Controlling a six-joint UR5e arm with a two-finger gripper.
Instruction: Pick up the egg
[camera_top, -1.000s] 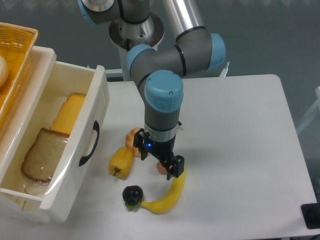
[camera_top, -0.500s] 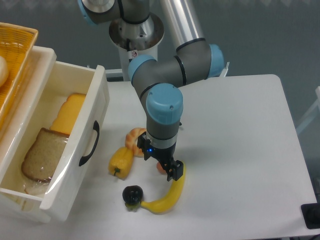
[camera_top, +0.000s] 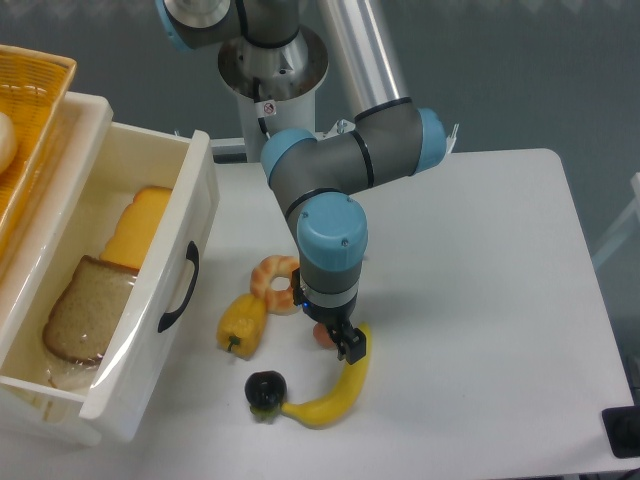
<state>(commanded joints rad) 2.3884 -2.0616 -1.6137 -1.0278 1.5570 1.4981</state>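
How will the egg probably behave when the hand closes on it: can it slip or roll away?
The egg looks smooth and rounded, so it may slip or squirt out between the fingers of the hand. On the flat table it could roll if nudged; the banana close beside it might stop it. It probably needs a gentle squeeze.

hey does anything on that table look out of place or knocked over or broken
Nothing stands out. The donut, yellow pepper, banana and dark fruit lie loose but intact on the table. The gripper largely hides the egg.
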